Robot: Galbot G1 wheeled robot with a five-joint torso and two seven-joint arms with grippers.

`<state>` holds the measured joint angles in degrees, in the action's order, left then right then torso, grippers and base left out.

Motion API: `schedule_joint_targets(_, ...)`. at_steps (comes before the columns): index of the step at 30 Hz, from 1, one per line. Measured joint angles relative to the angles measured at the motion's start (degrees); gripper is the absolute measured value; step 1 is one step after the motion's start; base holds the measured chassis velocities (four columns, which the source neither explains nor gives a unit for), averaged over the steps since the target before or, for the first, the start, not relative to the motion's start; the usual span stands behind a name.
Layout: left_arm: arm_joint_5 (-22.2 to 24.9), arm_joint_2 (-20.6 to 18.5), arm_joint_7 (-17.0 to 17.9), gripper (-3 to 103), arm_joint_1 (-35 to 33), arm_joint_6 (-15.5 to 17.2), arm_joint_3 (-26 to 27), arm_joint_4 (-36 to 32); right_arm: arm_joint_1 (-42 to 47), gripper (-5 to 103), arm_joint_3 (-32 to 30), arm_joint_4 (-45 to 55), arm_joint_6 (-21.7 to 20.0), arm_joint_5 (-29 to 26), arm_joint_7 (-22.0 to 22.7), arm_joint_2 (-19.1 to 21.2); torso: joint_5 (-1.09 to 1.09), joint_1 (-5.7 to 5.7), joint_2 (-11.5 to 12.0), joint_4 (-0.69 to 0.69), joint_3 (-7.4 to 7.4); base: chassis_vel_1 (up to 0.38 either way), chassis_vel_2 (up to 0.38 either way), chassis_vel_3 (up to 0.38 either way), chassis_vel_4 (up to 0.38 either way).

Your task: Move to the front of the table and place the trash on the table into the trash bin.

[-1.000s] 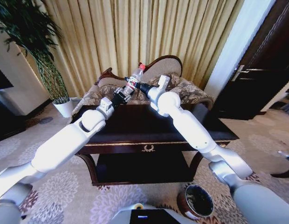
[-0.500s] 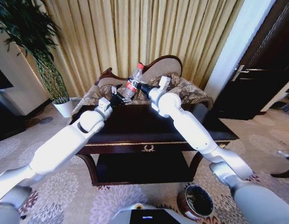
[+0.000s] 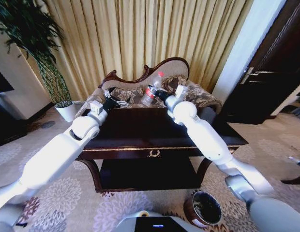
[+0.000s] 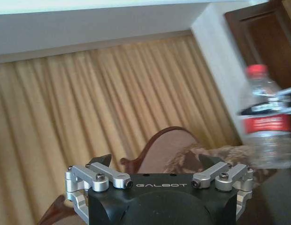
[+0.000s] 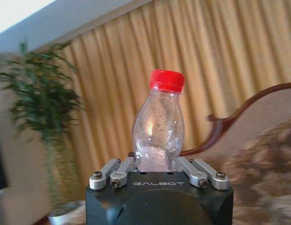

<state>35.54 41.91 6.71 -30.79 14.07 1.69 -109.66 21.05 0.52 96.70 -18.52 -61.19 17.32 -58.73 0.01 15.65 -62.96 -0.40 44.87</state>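
Observation:
Above the far edge of the dark glossy table (image 3: 140, 130), my right gripper (image 3: 157, 94) is shut on the middle of a clear plastic bottle (image 3: 151, 92) with a red cap and label. In the right wrist view the bottle (image 5: 159, 124) stands upright between the fingers of that gripper (image 5: 155, 164). My left gripper (image 3: 111, 102) hangs over the table's far left corner, apart from the bottle, open and holding nothing (image 4: 155, 161). From the left wrist the bottle (image 4: 267, 122) shows off to one side. The dark-brown trash bin (image 3: 203, 208) stands on the carpet near my right arm's base.
An ornate sofa (image 3: 140, 82) sits right behind the table, in front of gold curtains. A potted plant (image 3: 53, 82) stands at the left and a dark door (image 3: 271, 63) at the right. The table has a lower shelf (image 3: 145, 174).
My left gripper has drawn back to the left, away from the bottle. The right gripper has carried the bottle a little to the right.

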Motion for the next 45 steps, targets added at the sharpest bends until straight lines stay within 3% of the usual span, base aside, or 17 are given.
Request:
schedule_joint_targets(9, 2.4, -1.4, 7.1, 100, -11.0, 2.1, 10.4, -4.4, 9.4, 26, -4.0, 4.1, 0.4, 12.7, 6.2, 5.2, 0.0, 0.0, 0.0, 0.0, 0.0, 0.0, 0.0, 0.0, 0.0)
schedule_joint_targets(17, 4.1, -2.7, 5.7, 100, -22.1, 2.9, 23.0, -7.4, 20.3, 26, -13.2, 9.2, 0.3, 19.2, 6.5, 10.4, 0.0, 0.0, 0.0, -0.01, -0.01, 0.0, 0.0, 0.0, 0.0)
schedule_joint_targets(25, 5.3, -2.2, 3.6, 100, -32.1, 2.8, 35.1, -9.3, 26.4, 26, -19.3, 13.3, 0.3, 18.7, 6.5, 14.5, -0.02, -0.01, 0.0, 0.03, -0.01, 0.0, 0.0, 0.0, 0.0)
schedule_joint_targets(32, 6.5, -2.2, 3.7, 100, -34.5, 2.9, 37.9, -10.8, 27.5, 26, -20.4, 16.1, -1.3, 17.2, 8.5, 16.1, 0.0, -0.01, 0.0, 0.0, 0.0, 0.0, 0.0, 0.0, 0.0)
schedule_joint_targets(45, 6.7, -3.0, 3.7, 100, -34.0, 3.0, 38.2, -10.8, 32.5, 26, -24.5, 18.1, -1.3, 17.6, 8.5, 16.1, 0.0, 0.01, 0.0, -0.01, 0.01, 0.042, -0.047, -0.05, 0.043)
